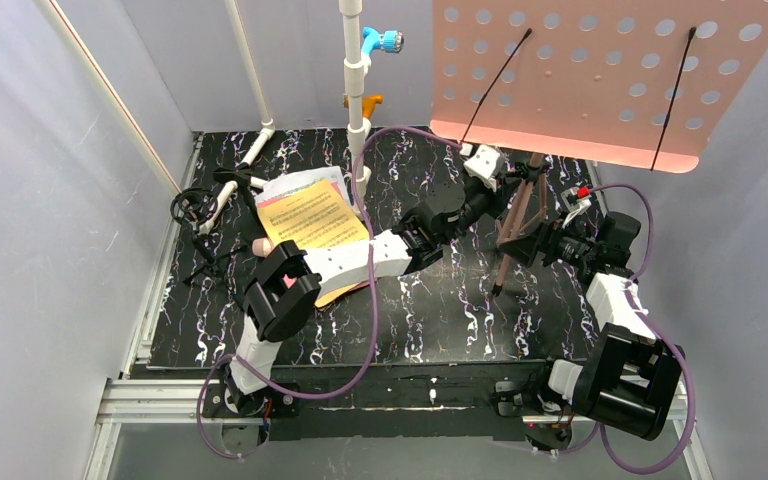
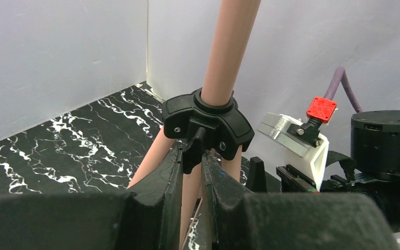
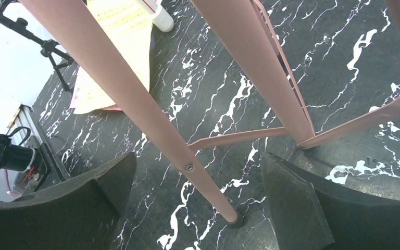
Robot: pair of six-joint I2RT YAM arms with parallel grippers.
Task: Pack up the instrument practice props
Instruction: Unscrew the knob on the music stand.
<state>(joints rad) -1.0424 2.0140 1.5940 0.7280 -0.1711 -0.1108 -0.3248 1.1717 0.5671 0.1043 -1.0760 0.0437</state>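
The pink music stand [image 1: 600, 70] stands at the back right, with its hole-punched desk high over the mat. My left gripper [image 2: 193, 156] is shut on the black knob [image 2: 196, 143] that hangs from the tripod collar [image 2: 208, 117] around the pink pole. My right gripper [image 3: 198, 161] is open low at the tripod, with one pink leg [image 3: 151, 117] passing between its fingers and touching neither. In the top view the left gripper [image 1: 505, 188] and the right gripper [image 1: 528, 243] meet at the pole. Yellow and white sheet-music pages [image 1: 310, 222] lie at centre left.
A white pipe frame [image 1: 357, 90] with blue and orange fittings rises at the back centre. A small black clip and cables [image 1: 205, 208] lie at the left edge. Grey walls close in on three sides. The left forearm [image 1: 360, 258] crosses over the pages.
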